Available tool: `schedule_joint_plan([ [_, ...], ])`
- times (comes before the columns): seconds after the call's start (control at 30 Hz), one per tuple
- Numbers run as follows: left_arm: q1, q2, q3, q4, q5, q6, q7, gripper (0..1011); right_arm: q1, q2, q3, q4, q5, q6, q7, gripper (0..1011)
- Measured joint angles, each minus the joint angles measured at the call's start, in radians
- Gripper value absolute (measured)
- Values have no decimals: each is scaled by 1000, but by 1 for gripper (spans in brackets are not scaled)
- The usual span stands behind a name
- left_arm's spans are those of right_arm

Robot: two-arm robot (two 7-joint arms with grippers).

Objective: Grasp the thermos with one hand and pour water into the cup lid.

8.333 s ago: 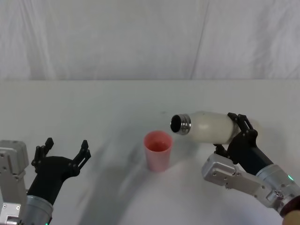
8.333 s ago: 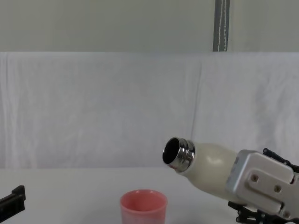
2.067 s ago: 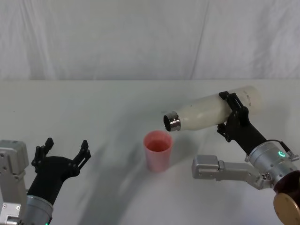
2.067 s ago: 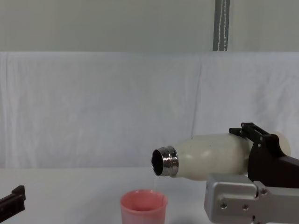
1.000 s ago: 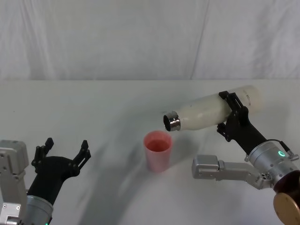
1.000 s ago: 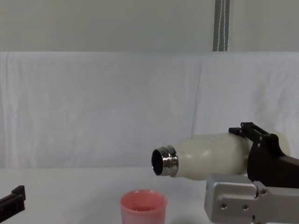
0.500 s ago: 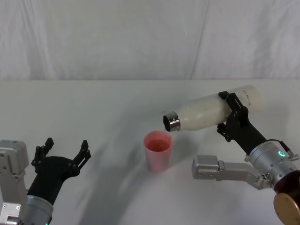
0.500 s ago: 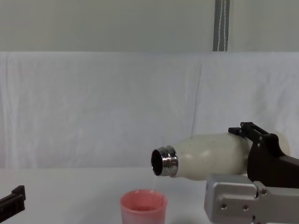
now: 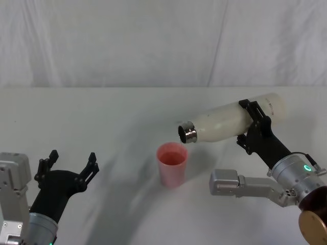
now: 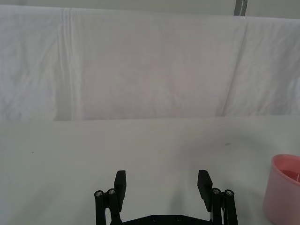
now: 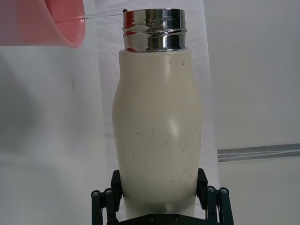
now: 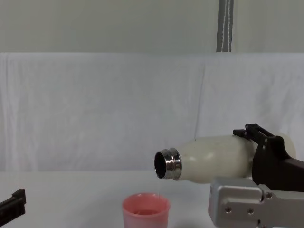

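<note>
From my seat, the trickle from the thermos (image 12: 209, 165) into the cup lid (image 12: 146, 210) seems to be still running.

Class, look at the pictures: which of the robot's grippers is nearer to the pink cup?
Right. The right gripper holds the bottle just above the cup; the left gripper sits open, farther off.

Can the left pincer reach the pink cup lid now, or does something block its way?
Probably yes. The left pincer hangs open to the left of the cup lid, with bare table between them. The thermos in the right pincer is above the cup lid, not beside it.
</note>
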Motion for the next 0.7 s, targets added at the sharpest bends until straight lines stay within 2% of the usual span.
schedule_joint_plan([
  [0.7, 0, 0, 0, 0, 0, 0, 0, 1001, 0, 4, 1, -4, -1, -1, 1, 950],
])
